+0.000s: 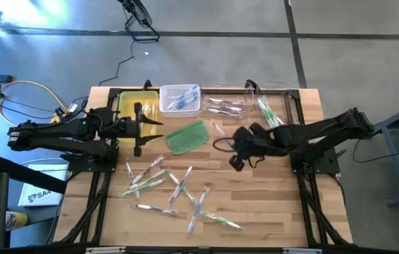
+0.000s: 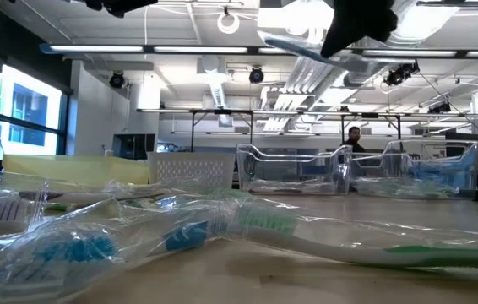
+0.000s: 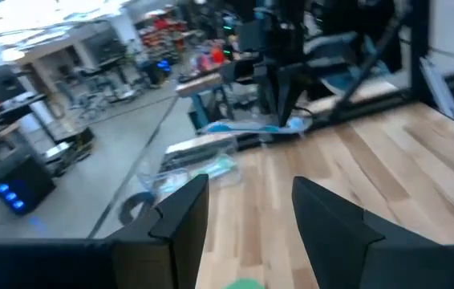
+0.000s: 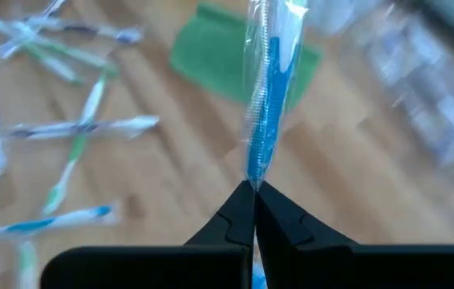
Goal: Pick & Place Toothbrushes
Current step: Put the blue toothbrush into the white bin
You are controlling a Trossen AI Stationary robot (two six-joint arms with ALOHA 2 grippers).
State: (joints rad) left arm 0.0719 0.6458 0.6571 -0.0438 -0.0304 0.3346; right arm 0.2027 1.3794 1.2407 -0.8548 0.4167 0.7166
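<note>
Right gripper (image 4: 254, 189) pinches a slim blue toothbrush (image 4: 269, 96) in crinkled clear wrapper above the wood-plank table (image 1: 270, 204). Left gripper (image 3: 247, 213) hangs spread, empty.

Wooden table (image 1: 270, 204) bearing loose toothbrushes (image 1: 178, 194) lying scattered over its near half, a flat green pad (image 1: 187, 137) lying at centre, and a yellow tray (image 1: 137, 104), white basket (image 1: 180, 99) and clear bins (image 1: 256, 102) standing along its far edge
</note>
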